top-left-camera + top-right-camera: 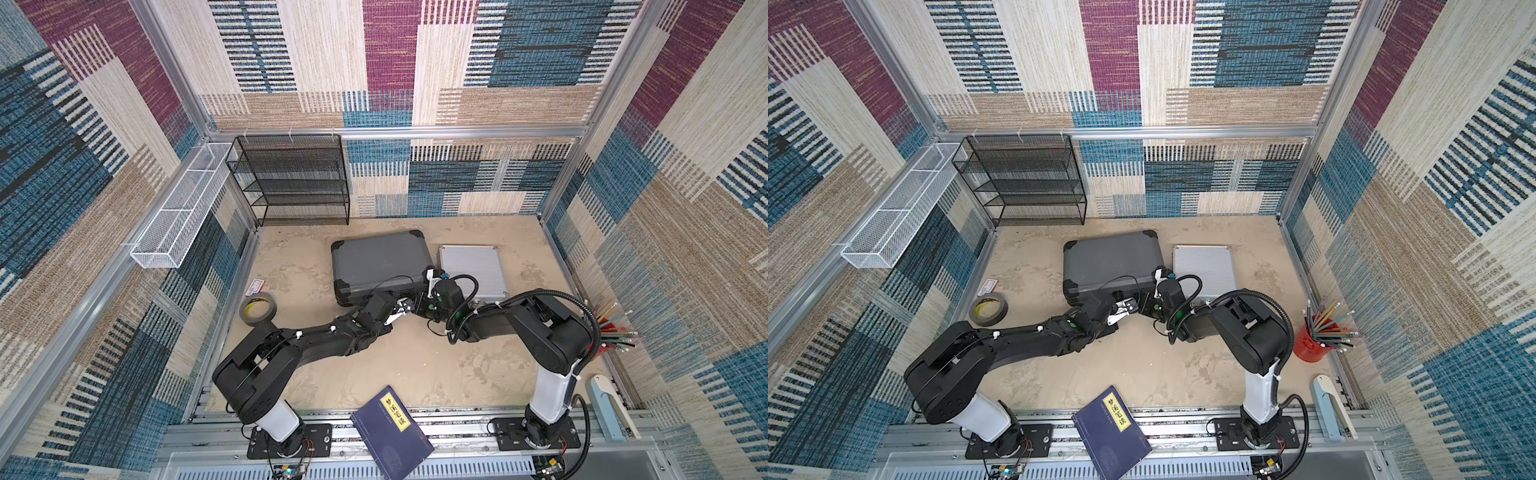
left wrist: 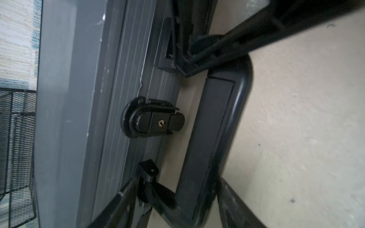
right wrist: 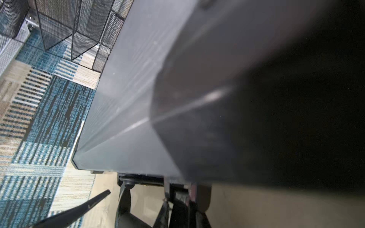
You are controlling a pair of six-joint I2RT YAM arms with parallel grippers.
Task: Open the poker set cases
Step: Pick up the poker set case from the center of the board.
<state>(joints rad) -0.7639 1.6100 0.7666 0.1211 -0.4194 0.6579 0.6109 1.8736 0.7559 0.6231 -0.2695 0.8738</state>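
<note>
Two cases lie flat on the counter [image 1: 415,365], both shut, so neither half of the job is done.

Start at the left. Past the tape roll [image 1: 257,314], your left gripper [image 1: 402,309] sits at the front edge of the dark grey case [image 1: 378,262], which lies mid-counter. In the left wrist view its fingers [image 2: 147,173] stand apart, one on either side of the near end of the carry handle. The handle [image 2: 215,142] lies flat just beside a black latch. That latch has a keyhole, and if it is locked, I judge that prying will only drag the case across the counter. A finger could also hook the handle instead of the latch tab, and you would lift the case rather than release it.

Moving right, your right gripper [image 1: 429,300] is at the case's front right corner with its jaws nearly together. They are probably pinching something, though its wrist view is filled with blurred case wall. The two grippers are near each other, so a wide sweep from either risks a knock.

Further right, the ribbed silver case [image 1: 471,270] lies just beside the grey one. A shove on the grey case would likely push it into the silver one and shift that one's latches from where you expect them.
</note>
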